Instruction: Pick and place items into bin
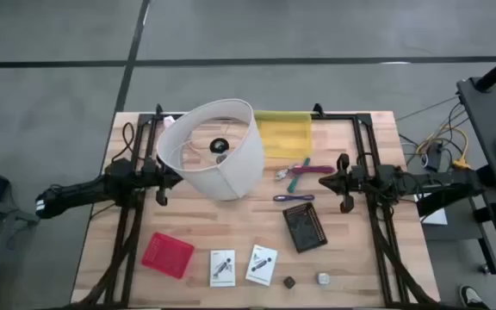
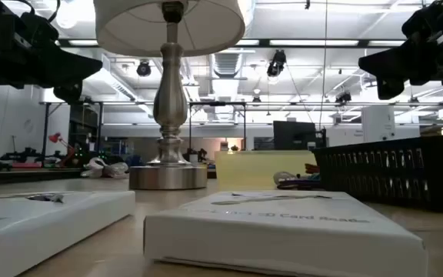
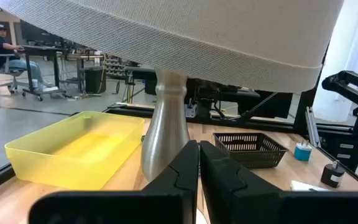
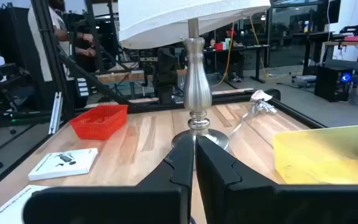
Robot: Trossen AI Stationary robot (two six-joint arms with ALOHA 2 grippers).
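Note:
The items lie loose on the wooden table: pink and green pen-like tools (image 1: 295,173), a purple one (image 1: 293,198), two white printed cards (image 1: 223,267) (image 1: 262,264) and two tiny cubes (image 1: 289,282) (image 1: 323,278) near the near edge. The yellow bin (image 1: 284,133) stands at the far side, beside the lamp. My left gripper (image 1: 164,176) (image 3: 199,167) hovers shut at the lamp's left, pointing at its metal stem. My right gripper (image 1: 338,181) (image 4: 194,160) hovers shut just right of the pens, above the table.
A lamp with a large white shade (image 1: 218,146) and a metal base (image 2: 168,177) stands between the arms. A black mesh basket (image 1: 304,228) sits right of centre and a red one (image 1: 168,255) near left. Black frame rails run along both table sides.

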